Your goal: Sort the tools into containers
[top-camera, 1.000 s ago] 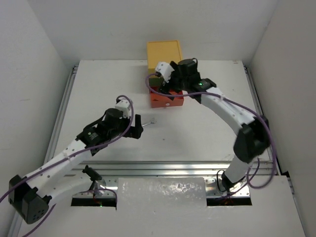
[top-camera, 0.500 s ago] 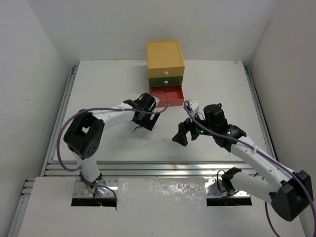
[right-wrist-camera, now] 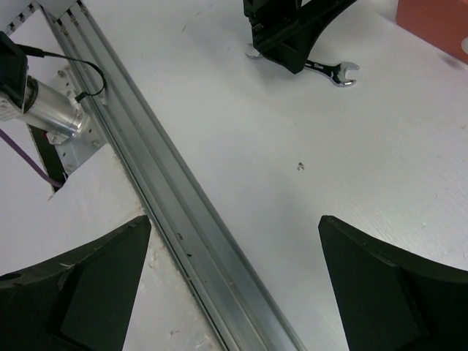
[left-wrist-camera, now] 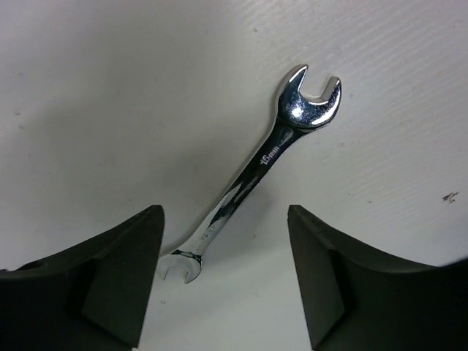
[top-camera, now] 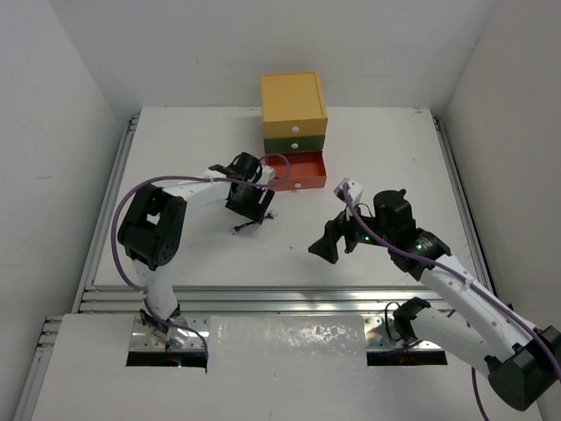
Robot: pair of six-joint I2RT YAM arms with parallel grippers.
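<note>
Left gripper first: the jaws are apart, one dark finger on each side of the silver open-end wrench. Bare white table shows between the pads and the steel, so nothing is grasped yet. The wrench lies flat and runs diagonally in the wrist view, small end down between the fingers and big open end up toward the upper right. My read is the gripper straddles the thin shank near the small end because that's the easiest bit to pinch on something lying this flat.

Right gripper: spread wide and empty, hanging over bare table in the lower middle of the overhead view, well apart from the wrench. Looks parked out of the way to me. Its camera catches the wrench at the top of the frame.

Further out, the drawer chest sits at top centre of the overhead view. The red-orange bottom drawer sticks out past the green middle drawer — near the wrench, so probably where it's headed.
</note>
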